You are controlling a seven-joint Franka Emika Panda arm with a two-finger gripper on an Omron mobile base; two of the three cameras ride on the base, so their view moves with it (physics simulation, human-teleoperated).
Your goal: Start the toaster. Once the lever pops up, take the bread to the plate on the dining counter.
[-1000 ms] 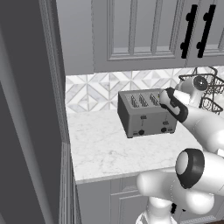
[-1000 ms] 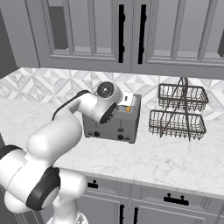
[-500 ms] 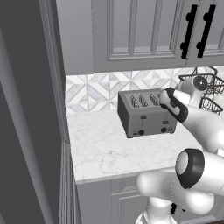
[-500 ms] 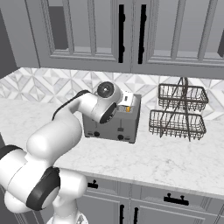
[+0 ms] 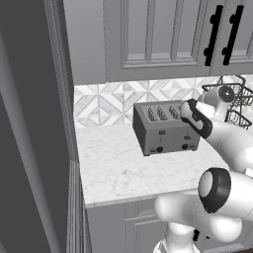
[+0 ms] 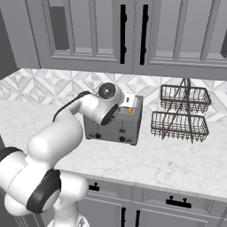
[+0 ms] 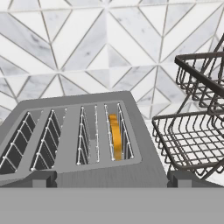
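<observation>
1. While you look at the left base view, you'll spot the toaster [image 5: 165,127] sitting on the marble table [image 5: 118,168], back near the patterned tile wall [image 5: 106,101], with its knobs and levers facing the near edge.
2. From the hand view you're looking down on the toaster's top: four slots side by side, and the bread [image 7: 115,136] is sunk down inside the rightmost slot, just an orange-tan edge showing between the wire guides. The other three slots look dark.
3. Your arm's wrist hangs right over the toaster's right end in both base views. In the right base view you can catch a tiny orange bit of the bread [image 6: 130,110] just under the hand.
4. The jaws: they're wide apart, since the finger tips are visible at the bottom of the hand view, though the wrist blocks them in the base views. Nothing shows them holding anything.
5. Right of the toaster stands a dark two-tier wire rack [image 6: 181,114], just beside it but not touching as far as you can see. In the hand view its baskets [image 7: 192,131] are on the right.
6. Grey cabinets [image 6: 133,35] with black handles hang above the table.
</observation>
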